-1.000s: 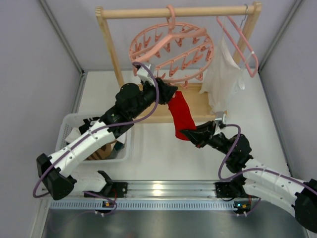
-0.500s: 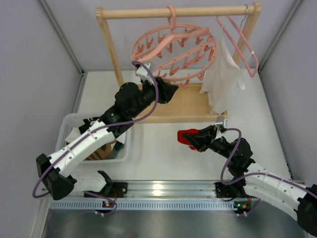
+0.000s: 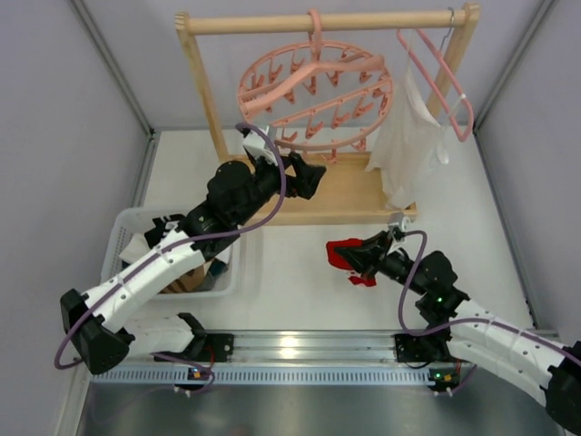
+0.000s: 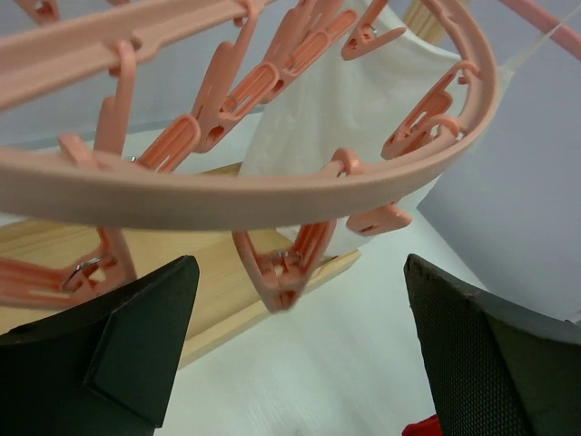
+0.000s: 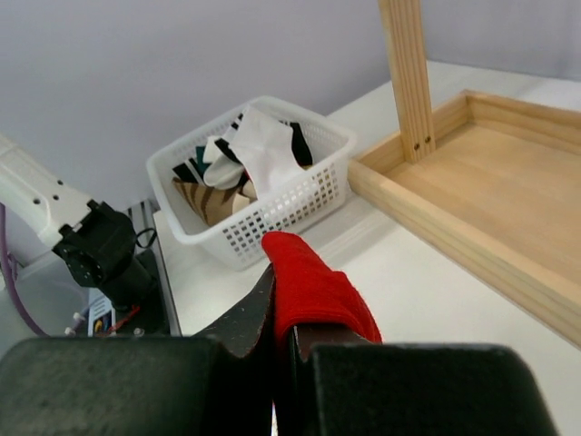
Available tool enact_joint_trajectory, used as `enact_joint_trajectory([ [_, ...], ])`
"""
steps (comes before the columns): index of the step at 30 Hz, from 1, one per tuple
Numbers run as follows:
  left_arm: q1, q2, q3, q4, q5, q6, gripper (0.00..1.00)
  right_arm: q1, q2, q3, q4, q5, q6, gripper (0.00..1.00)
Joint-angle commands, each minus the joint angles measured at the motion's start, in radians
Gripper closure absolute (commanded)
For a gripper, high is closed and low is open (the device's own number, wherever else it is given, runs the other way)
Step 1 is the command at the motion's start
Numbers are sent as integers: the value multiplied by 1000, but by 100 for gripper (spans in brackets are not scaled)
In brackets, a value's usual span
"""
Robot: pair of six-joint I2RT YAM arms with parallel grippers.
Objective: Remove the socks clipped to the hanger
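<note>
Pinching the red sock, the right tool; left tool wide open, empty, beneath the hanger.

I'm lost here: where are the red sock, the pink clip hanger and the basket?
red sock (image 5: 313, 291): right wrist view, folded end.
pink clip hanger (image 4: 227, 195): left wrist view, ring's rim.
basket (image 5: 281, 213): right wrist view, front wall.

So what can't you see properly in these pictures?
- Top view: the left arm covers much of the basket, so part of its contents is hidden.
- Right wrist view: the right tool hides the rest of the red sock.
- Left wrist view: the hanger runs off both edges; its hook is cut off.
</note>
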Motion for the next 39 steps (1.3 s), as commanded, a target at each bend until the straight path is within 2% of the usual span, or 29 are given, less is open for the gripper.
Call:
enact_joint_trajectory([
  [1,5,-73,-38,-43,-103,21,2,15,32,62,-49,16,-23,100],
  [10,5,-237,-127,-295,-294,33,2,18,157,170,-73,27,-20,100],
  [17,5,-332,-37,-707,-623,-91,2,48,326,291,-84,68,2,100],
  [22,6,-419,46,-971,-807,-128,2,132,476,446,-142,140,-10,100],
  [28,6,-545,109,-1022,-982,-74,2,264,676,668,-181,162,-72,100],
  [35,6,-616,130,-1016,-1117,-88,2,372,956,998,-230,91,-99,100],
  [39,6,-639,127,-1017,-1145,-91,2,432,1131,1197,-234,30,-93,100],
])
